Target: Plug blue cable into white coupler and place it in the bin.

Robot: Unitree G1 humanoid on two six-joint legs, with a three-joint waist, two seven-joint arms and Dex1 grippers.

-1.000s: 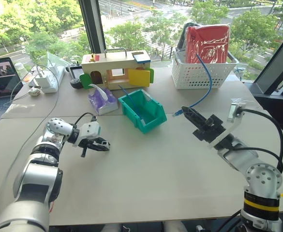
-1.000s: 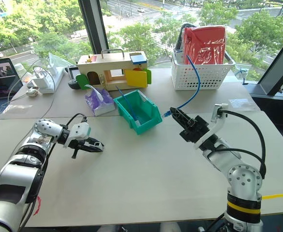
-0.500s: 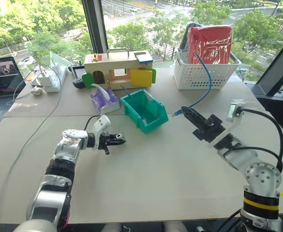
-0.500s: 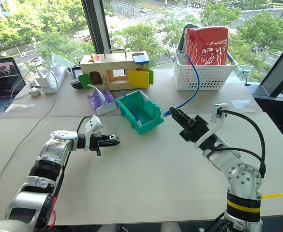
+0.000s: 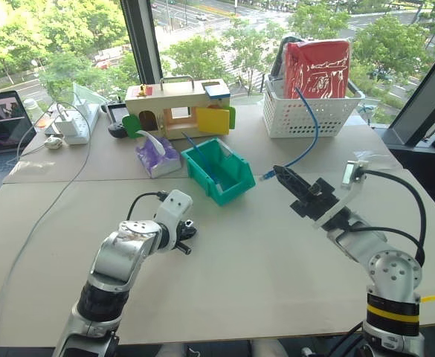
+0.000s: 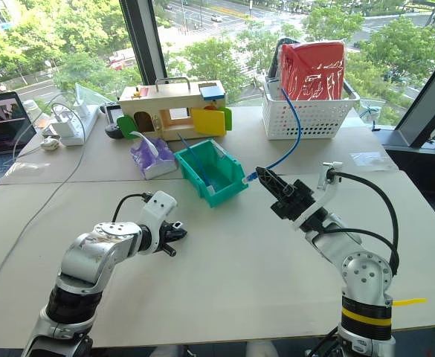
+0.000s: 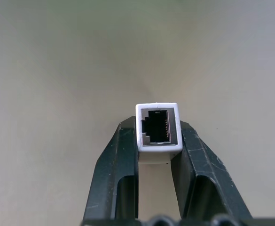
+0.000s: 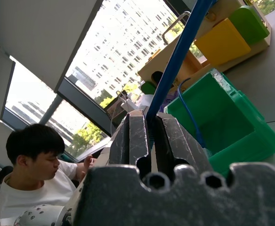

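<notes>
Over on the left, the left end effector has the white coupler pinched between its two black fingers, dark socket facing outward, hovering low over the bare worktop in front of the bin. On the right, the right end effector is clamped tight on the blue cable just behind its clear plug end, which pokes out toward the bin's right side. From there the cable arcs up and back into the white lattice basket, where a red bag stands. The teal bin sits mid-worktop, sloped front toward the robot, with a thin blue strand lying inside it. Plug and coupler are well apart, with the bin's front corner roughly between them. Behind the bin there's a purple tissue pack and a wooden toy house.
</notes>
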